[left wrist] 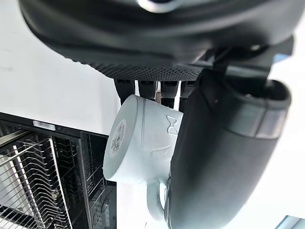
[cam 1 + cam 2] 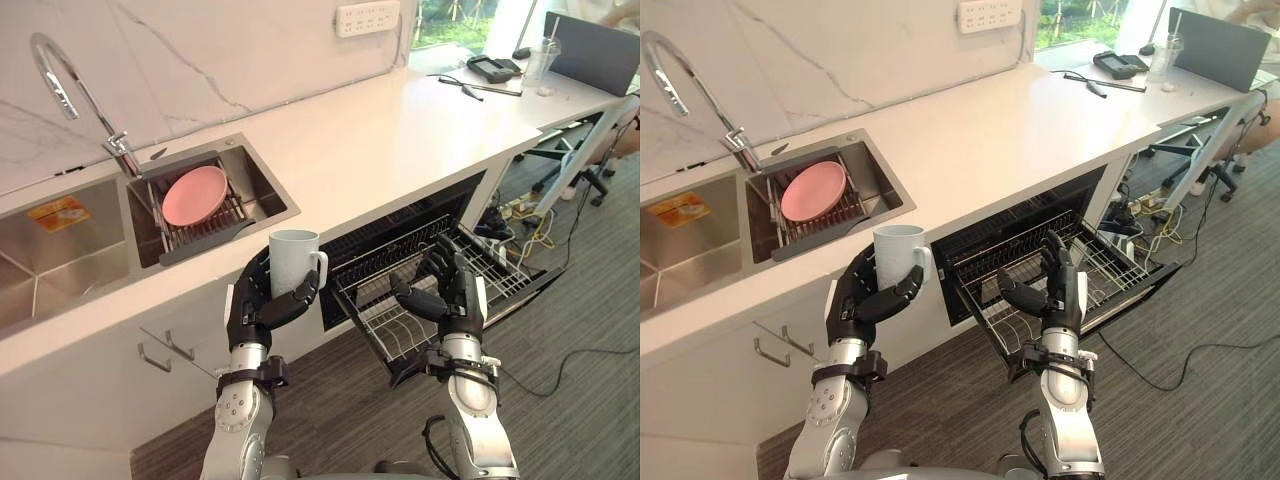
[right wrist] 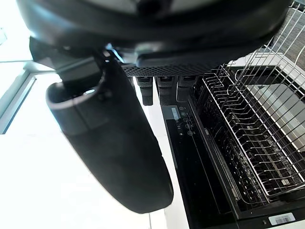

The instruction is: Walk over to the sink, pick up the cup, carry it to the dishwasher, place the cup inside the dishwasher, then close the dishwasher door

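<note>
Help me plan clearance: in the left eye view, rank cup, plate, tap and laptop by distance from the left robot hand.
1. Cup, held in the left robot hand.
2. Plate, in the sink, to the left.
3. Tap, behind the sink.
4. Laptop, far right on the counter.

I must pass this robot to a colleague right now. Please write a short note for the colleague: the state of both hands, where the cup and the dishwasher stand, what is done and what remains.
Left hand: shut on the cup, which it holds upright in front of the counter edge, between the sink and the dishwasher.
Right hand: open, holding nothing, above the pulled-out rack.
Dishwasher: door open, rack drawn out.
Done: the cup is picked up and out of the sink.
Left: bring the cup over the rack, set it in, let go, then probably push the rack in and close the door.
</note>
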Available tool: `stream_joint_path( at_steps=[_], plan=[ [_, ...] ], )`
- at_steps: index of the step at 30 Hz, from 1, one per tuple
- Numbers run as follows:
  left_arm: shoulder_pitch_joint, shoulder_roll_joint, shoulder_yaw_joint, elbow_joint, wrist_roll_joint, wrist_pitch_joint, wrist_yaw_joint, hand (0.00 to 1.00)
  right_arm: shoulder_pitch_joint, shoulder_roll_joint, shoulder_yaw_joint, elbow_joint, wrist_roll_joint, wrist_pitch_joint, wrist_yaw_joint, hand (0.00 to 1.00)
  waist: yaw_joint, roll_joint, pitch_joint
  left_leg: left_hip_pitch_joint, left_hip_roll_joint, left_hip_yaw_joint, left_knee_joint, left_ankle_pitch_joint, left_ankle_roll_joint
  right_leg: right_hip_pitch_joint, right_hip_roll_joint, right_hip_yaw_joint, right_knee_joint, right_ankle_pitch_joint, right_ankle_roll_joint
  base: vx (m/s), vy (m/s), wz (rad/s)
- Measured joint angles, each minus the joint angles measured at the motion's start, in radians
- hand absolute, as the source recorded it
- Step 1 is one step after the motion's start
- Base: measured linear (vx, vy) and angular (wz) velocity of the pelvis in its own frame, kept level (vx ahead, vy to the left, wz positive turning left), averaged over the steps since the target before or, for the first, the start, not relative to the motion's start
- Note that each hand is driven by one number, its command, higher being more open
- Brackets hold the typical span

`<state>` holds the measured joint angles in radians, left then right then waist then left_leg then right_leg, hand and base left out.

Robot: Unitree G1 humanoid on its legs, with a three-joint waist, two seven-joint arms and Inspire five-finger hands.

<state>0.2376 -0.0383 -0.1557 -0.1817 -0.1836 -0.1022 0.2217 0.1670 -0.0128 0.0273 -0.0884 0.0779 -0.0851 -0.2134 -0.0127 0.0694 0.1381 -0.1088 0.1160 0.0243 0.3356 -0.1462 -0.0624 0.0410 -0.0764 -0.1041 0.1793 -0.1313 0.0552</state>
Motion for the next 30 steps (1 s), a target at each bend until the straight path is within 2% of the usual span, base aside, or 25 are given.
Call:
stream_joint_path(
  at_steps=[2,4,9,13,16,19,30],
  plan=[
    [-0.007,0.030,-0.001,0.001,0.013,0.000,0.014,0.30,0.027,0.023,0.015,-0.014,0.018,0.001,0.010,0.90,-0.014,-0.038,0.006,0.020,-0.040,0.015,-0.044,0.013,0.021,0.007,-0.040,0.002,-0.026,0.008,0.012,0.11,0.187,-0.07],
    [-0.002,0.038,-0.005,0.002,0.013,0.001,0.014,0.30,0.040,0.032,0.023,-0.029,0.021,0.001,0.023,0.90,-0.013,-0.045,0.004,0.042,-0.062,0.027,-0.082,0.025,0.033,0.013,-0.060,0.009,-0.043,0.013,0.021,0.06,0.106,-0.06],
    [0.000,0.042,-0.031,0.002,0.018,0.001,0.012,0.30,0.042,0.039,0.076,-0.084,0.092,0.001,0.072,0.90,-0.017,-0.046,-0.001,0.115,-0.073,0.061,-0.176,0.050,0.036,0.041,-0.070,0.036,-0.080,0.024,0.035,0.05,0.021,-0.18],
    [-0.005,0.049,-0.060,0.002,0.018,0.001,0.003,0.30,0.043,0.037,0.077,-0.113,0.099,0.000,0.087,0.90,-0.035,-0.048,-0.003,0.154,-0.071,0.080,-0.239,0.071,0.033,0.046,-0.060,0.052,-0.090,0.029,0.029,0.03,-0.021,-0.13],
    [-0.036,0.057,-0.065,0.007,0.027,0.001,0.003,0.30,0.043,0.027,0.077,-0.113,0.121,-0.001,0.098,0.90,-0.036,-0.047,-0.004,0.179,-0.064,0.102,-0.269,0.081,0.031,0.046,-0.051,0.072,-0.093,0.039,0.026,0.00,-0.013,-0.22],
    [-0.076,0.063,-0.063,0.041,0.028,0.001,0.003,0.30,0.043,0.026,0.080,-0.113,0.138,-0.001,0.113,0.90,-0.037,-0.048,-0.010,0.190,-0.064,0.115,-0.281,0.085,0.034,0.046,-0.051,0.083,-0.096,0.045,0.028,-0.03,0.006,-0.16],
    [-0.089,0.065,-0.066,0.098,0.029,0.001,0.003,0.30,0.043,0.025,0.100,-0.114,0.217,-0.010,0.164,0.90,-0.048,-0.054,-0.043,0.191,-0.073,0.138,-0.319,0.113,0.050,0.044,-0.054,0.103,-0.155,0.091,0.037,-0.05,0.003,-0.06]
  ],
)
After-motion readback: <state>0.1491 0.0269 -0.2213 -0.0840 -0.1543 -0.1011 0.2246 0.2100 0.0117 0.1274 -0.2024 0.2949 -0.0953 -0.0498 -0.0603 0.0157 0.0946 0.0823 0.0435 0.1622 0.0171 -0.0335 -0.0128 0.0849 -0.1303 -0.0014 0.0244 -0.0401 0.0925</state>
